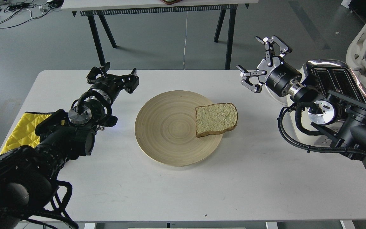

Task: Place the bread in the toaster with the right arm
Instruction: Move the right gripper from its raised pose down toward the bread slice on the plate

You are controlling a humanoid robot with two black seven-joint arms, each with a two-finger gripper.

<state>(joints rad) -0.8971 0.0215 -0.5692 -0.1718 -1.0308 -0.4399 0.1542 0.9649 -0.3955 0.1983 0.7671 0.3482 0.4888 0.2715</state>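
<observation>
Your right gripper [259,62] wide open, empty, right of plate [164,127] w/ bread [215,118], toaster [335,79] behind arm.

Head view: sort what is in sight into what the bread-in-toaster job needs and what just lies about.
Needed:
- pale tan square bread slice, overhanging the plate's right edge
- cream-white toaster with chrome top, at the table's right edge
- right gripper, open, empty

Lying about:
- round wooden plate
- yellow quilted cloth
- left gripper

Pale speckled bread [216,118] on ringed tan plate [167,127]; quilted yellow cloth [24,131].
</observation>
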